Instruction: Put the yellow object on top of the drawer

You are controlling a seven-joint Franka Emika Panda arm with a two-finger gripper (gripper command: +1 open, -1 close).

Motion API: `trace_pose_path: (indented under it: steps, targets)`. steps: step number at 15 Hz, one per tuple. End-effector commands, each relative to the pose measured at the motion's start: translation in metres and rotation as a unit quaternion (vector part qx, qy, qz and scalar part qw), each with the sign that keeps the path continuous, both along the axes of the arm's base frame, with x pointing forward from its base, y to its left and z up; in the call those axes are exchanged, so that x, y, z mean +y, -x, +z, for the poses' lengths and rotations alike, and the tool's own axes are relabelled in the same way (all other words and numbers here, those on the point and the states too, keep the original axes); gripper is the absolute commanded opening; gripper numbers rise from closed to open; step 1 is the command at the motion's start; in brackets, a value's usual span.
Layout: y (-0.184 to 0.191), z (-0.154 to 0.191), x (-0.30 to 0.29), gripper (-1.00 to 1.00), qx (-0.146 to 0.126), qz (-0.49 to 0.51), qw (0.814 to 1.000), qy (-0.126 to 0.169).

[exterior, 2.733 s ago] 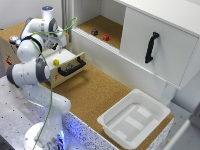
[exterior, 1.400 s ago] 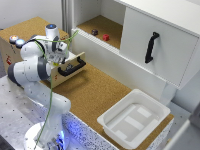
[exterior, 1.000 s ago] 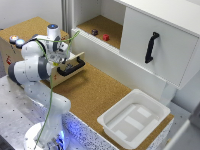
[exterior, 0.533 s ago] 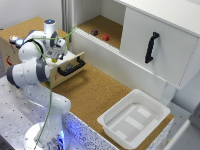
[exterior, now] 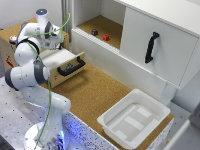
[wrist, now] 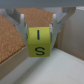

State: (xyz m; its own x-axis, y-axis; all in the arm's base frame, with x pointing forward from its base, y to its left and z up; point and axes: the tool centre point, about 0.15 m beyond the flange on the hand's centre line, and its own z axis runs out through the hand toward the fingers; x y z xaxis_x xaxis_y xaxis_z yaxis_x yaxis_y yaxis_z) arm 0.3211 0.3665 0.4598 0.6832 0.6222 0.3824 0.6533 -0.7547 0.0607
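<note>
The yellow object (wrist: 40, 42), a small cube with dark markings, sits between my gripper's fingers in the wrist view. My gripper (wrist: 40, 31) is shut on it, a fingertip (wrist: 23, 29) pressing each side. Below it lies the drawer's white floor. In the exterior view my gripper (exterior: 58, 45) hangs over the drawer (exterior: 66, 61), a light-wood box whose pale front with a black bar handle is pulled open. The cube itself is hidden by the hand in that view.
A big white cabinet (exterior: 165, 45) with a black handle stands at the exterior view's right. A small red block (exterior: 105, 37) and a small dark block (exterior: 94, 32) lie in its open recess. A white tray (exterior: 134, 117) sits on the cork tabletop near the front.
My arm has risen a little over the open drawer, with the cube now held.
</note>
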Motion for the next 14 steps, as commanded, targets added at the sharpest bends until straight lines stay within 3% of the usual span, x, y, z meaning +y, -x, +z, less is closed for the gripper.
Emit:
trace_pose_path:
  steps: [1, 4, 7, 11, 12, 14]
  targets:
    - [-0.049, 0.004, 0.081, -1.00, 0.018, 0.079, 0.991, 0.104]
    - [-0.044, 0.003, 0.112, -1.00, 0.015, 0.164, 0.979, 0.120]
    - [-0.029, 0.000, 0.130, -1.00, 0.020, 0.261, 0.955, 0.138]
    - [-0.034, -0.011, 0.129, -1.00, 0.055, 0.317, 0.934, 0.154]
    - [-0.036, -0.009, 0.127, 1.00, 0.054, 0.321, 0.933, 0.152]
    - [-0.036, 0.004, 0.125, 1.00, 0.046, 0.322, 0.935, 0.141]
